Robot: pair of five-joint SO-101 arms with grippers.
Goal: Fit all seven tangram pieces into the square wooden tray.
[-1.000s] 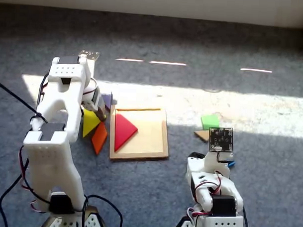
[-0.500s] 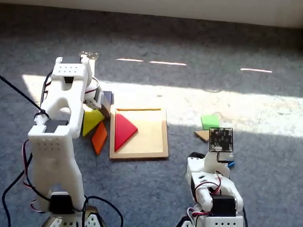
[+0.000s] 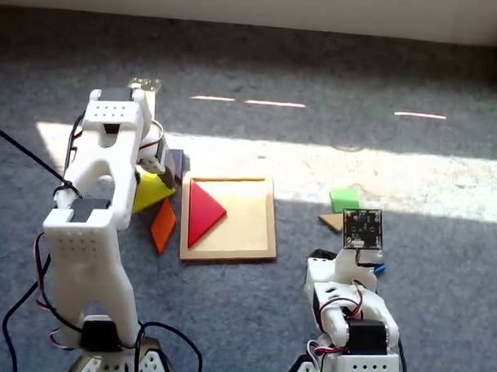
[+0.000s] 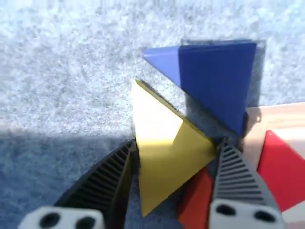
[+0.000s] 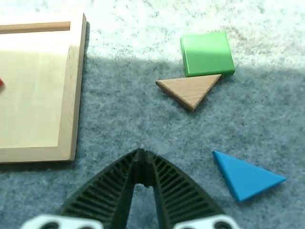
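My left gripper [image 4: 176,143] is around the flat yellow triangle piece [image 4: 162,157], just beside the square wooden tray [image 4: 259,119]. My right gripper [image 5: 143,157] has its fingers together, empty, near the same tray.

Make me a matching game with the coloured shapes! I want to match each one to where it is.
Things:
1. yellow triangle
2. red triangle
3. green square
4. light blue triangle

Places:
A. inside the wooden tray
B. between the left gripper's fingers
C. on the carpet, right beside the wooden triangle
D. on the carpet, near the right gripper

Pairs: 1-B, 2-A, 3-C, 4-D
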